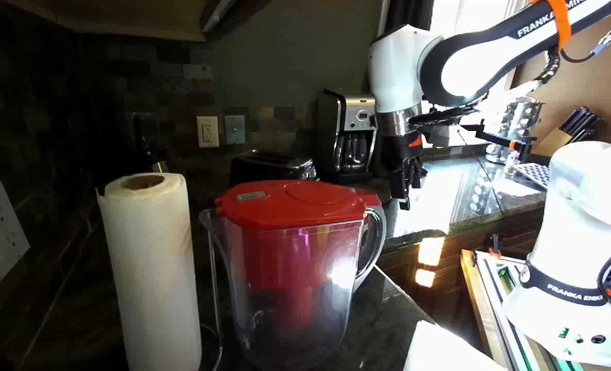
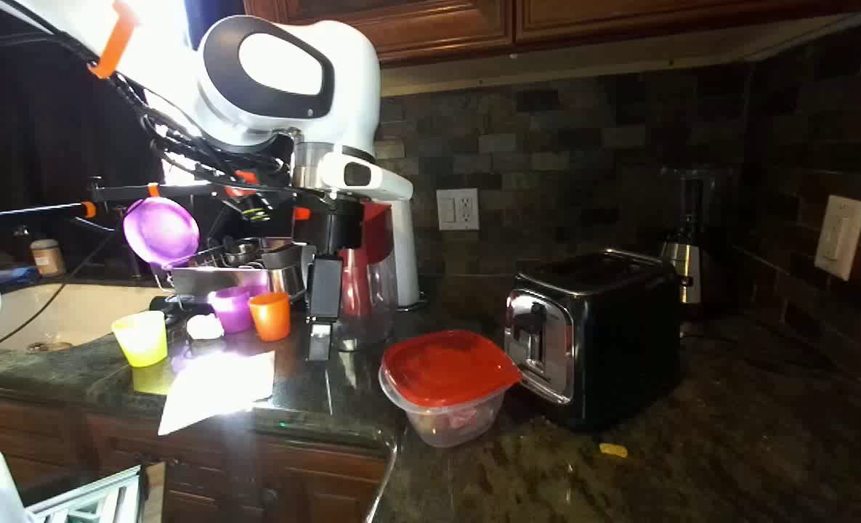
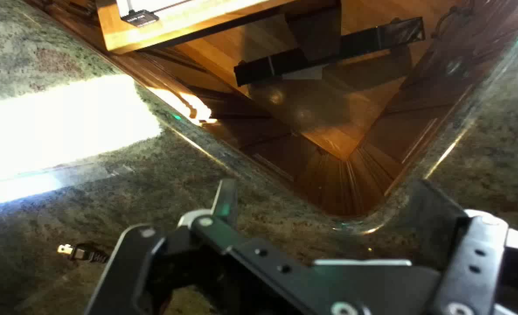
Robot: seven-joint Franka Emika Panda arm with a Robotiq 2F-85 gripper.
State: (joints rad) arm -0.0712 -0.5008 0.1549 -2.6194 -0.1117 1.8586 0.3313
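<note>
My gripper points down over the dark stone counter, close to its inside corner. Its fingers are spread wide in the wrist view, and only counter edge and floor show between them. A clear pitcher with a red lid stands in the foreground of an exterior view, with the gripper beyond its handle. From the opposite direction the pitcher appears behind the gripper. To the right of it there, a clear food container with a red lid sits beside a black toaster.
A paper towel roll stands by the pitcher, and a coffee maker stands against the wall. Yellow, purple and orange cups sit near the sink. A power plug lies on the counter.
</note>
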